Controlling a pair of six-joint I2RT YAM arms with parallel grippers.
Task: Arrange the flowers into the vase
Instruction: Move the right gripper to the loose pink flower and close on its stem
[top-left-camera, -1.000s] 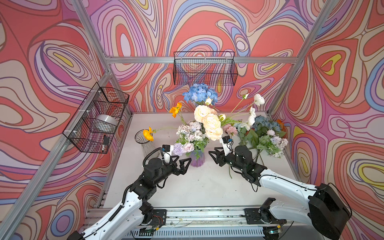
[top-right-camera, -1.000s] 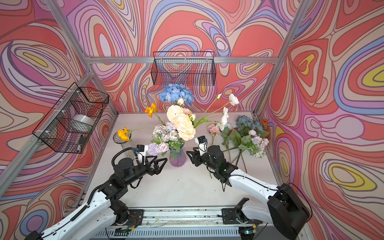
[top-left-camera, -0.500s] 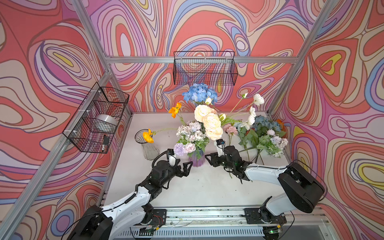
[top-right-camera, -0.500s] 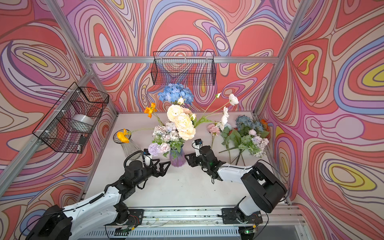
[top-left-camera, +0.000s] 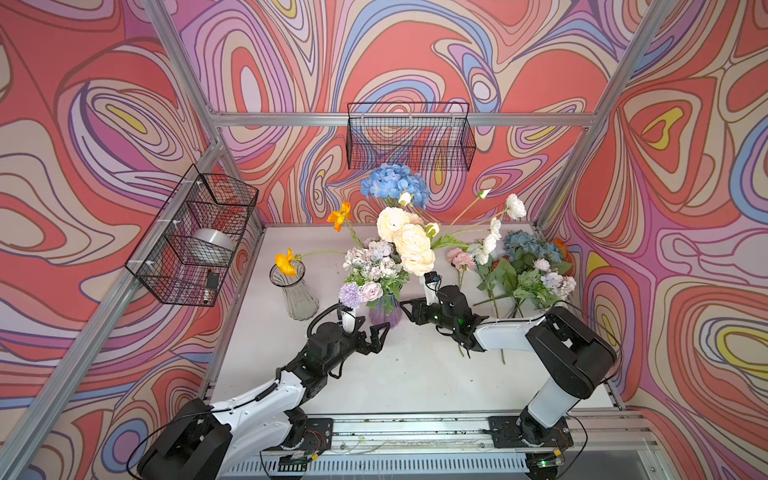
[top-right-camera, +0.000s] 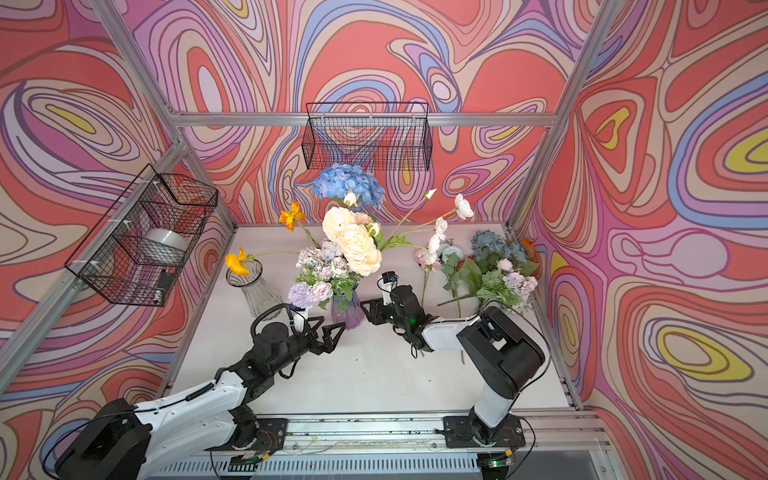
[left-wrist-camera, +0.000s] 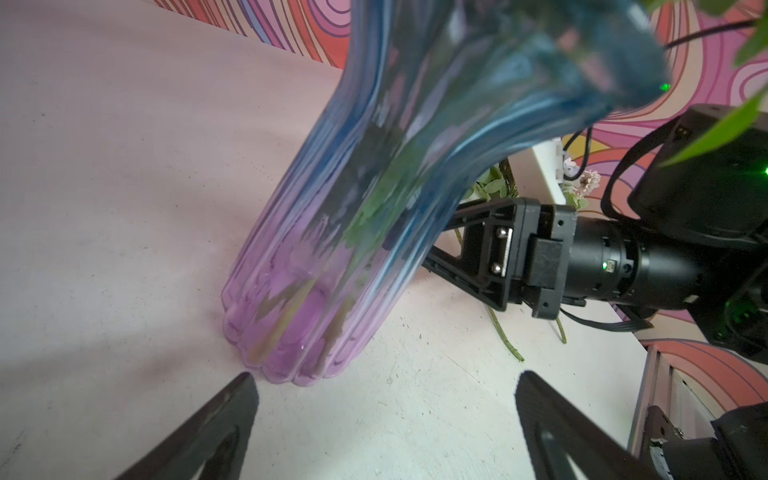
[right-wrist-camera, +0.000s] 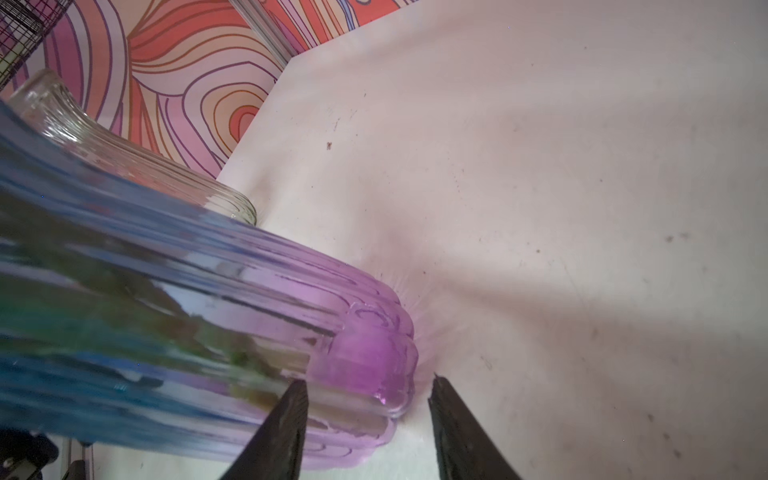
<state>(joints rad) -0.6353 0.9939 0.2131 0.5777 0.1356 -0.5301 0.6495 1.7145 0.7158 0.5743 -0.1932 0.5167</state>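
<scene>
The loose flowers (top-left-camera: 519, 274) lie far right on the worktop (top-left-camera: 395, 374), stems running nearward, closest to the right tool (top-left-camera: 406, 311), half-spread and empty beside the purple vase (top-left-camera: 384, 311). The left tool (top-left-camera: 376, 328) gapes wide, empty.

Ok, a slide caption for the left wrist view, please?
Open left tool facing the base of a purple-to-blue ribbed glass vase on the white table, the right tool at its far side.
</scene>
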